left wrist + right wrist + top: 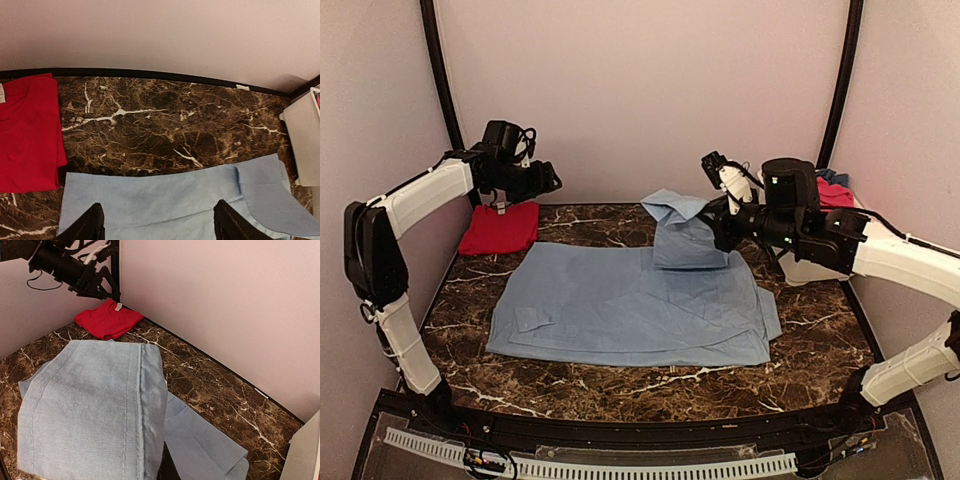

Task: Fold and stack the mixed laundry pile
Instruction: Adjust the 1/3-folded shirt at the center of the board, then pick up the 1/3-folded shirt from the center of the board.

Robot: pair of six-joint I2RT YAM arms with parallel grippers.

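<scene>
Top external: right claw (722, 232) clamps the lifted light-blue shirt (620, 300); left claw (159, 226) hangs spread, empty.

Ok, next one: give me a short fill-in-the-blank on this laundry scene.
The right gripper is shut on a raised part of the shirt, which is light ___.
The folded garment at far left is ___.
The jaws of the left gripper stand ___.
Missing: blue; red; open.

light-blue shirt (165, 205) on marble table (175, 125), folded red garment (25, 135) at left
</scene>
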